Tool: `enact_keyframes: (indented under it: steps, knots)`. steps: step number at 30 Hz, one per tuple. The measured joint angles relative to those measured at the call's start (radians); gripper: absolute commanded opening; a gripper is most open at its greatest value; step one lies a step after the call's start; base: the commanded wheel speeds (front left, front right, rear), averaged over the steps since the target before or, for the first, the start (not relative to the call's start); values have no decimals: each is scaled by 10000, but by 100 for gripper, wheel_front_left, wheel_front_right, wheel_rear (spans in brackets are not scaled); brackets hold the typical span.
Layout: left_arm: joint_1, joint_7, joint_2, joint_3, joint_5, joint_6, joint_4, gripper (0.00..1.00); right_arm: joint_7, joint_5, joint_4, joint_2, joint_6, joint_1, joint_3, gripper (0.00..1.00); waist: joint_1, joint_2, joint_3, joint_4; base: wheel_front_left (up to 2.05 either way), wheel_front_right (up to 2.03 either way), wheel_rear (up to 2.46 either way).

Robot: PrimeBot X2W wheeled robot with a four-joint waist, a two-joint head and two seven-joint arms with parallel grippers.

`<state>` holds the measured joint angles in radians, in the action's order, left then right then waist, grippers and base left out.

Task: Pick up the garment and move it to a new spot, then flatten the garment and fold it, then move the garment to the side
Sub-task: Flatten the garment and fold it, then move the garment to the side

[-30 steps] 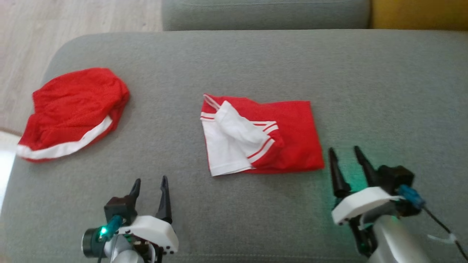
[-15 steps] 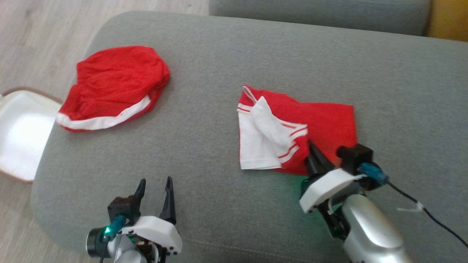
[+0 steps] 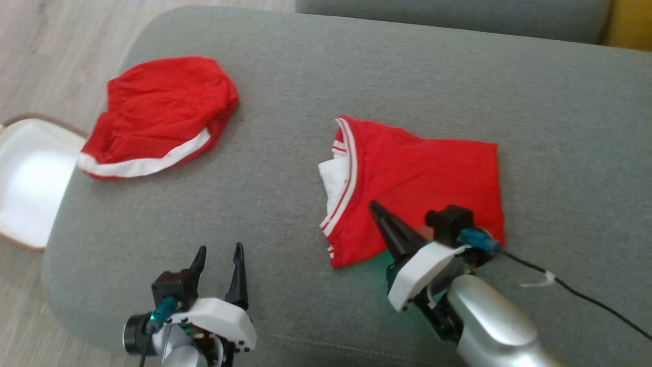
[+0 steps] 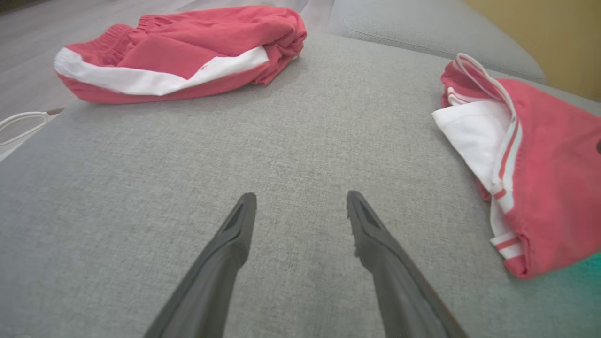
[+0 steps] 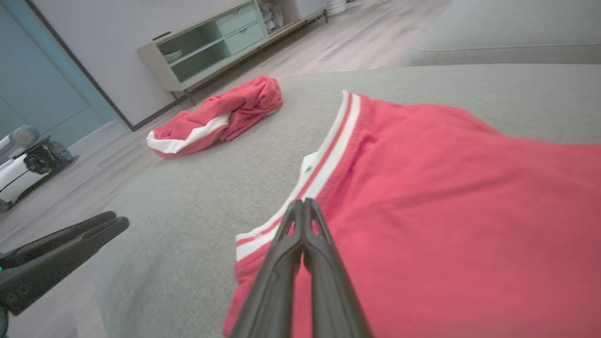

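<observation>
Garment (image 3: 428, 168) looks folded to me — my right gripper (image 3: 374, 205) clenched over its 7 o'clock corner, left gripper (image 3: 219, 251) released at 8 o'clock — only the sideways move remains.

Red garment (image 3: 428, 173) with white striped trim, red shorts (image 3: 163, 102) with white band, grey sofa (image 3: 285, 214)
</observation>
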<state>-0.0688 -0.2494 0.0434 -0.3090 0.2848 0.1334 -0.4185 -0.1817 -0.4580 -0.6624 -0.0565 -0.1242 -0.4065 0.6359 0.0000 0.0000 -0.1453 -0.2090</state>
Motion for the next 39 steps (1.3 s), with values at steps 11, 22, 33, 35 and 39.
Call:
enact_keyframes:
  steps: [11, 22, 33, 35, 39]
  knots:
    - [-24, 0, 0, 364, -19, 59, 65, 100, -660, 617, -867, -6, 0, -99, -2715, 0, 0, 0, 225, 1353, 0, 0, 0]
    - [36, 0, -2, 1001, -286, 77, 144, 100, -679, 2117, -13, 8, 0, 1402, -5758, 100, 0, 0, 538, 2333, 0, 0, 0]
    - [449, 0, -4, 1290, -460, 63, 267, 100, -679, 1985, 474, 27, 0, 1886, -5822, 100, 0, 0, 700, 2330, 0, 0, 0]
    - [445, 0, -4, 1275, -460, 61, 272, 100, -679, 1937, 508, 38, 0, 1892, -5777, 100, 0, 0, 655, 2272, 0, 0, 0]
    - [427, 0, -2, 1218, -458, 58, 313, 100, -681, 1854, 497, 40, 0, 1882, -5641, 100, 0, 0, 537, 2147, 0, 0, 0]
